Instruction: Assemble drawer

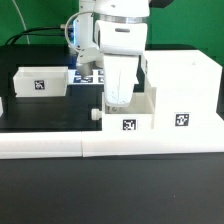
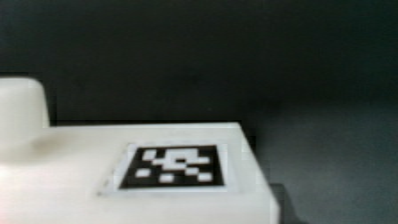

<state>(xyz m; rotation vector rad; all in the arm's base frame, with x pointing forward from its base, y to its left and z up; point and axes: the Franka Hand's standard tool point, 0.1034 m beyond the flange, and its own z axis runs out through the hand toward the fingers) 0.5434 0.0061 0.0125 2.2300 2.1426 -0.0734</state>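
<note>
The large boxy white housing [image 1: 182, 88] stands at the exterior view's right, with a tag on its front. A small tray [image 1: 130, 122] with a side knob [image 1: 95, 113] sits right against the housing's left side. My gripper [image 1: 117, 100] reaches straight down into this tray. Its fingers stand close together, apparently on a tray wall, and their tips are hidden behind the front wall. The wrist view shows a tagged white face of the tray [image 2: 178, 165] and a white knob-like lump [image 2: 18, 105], but no fingers. A second small tray [image 1: 40, 82] lies at the left.
The long white L-shaped bar [image 1: 100, 146] runs across the table's middle, just in front of the tray and housing. The marker board [image 1: 88, 75] lies behind my arm. The table top is black.
</note>
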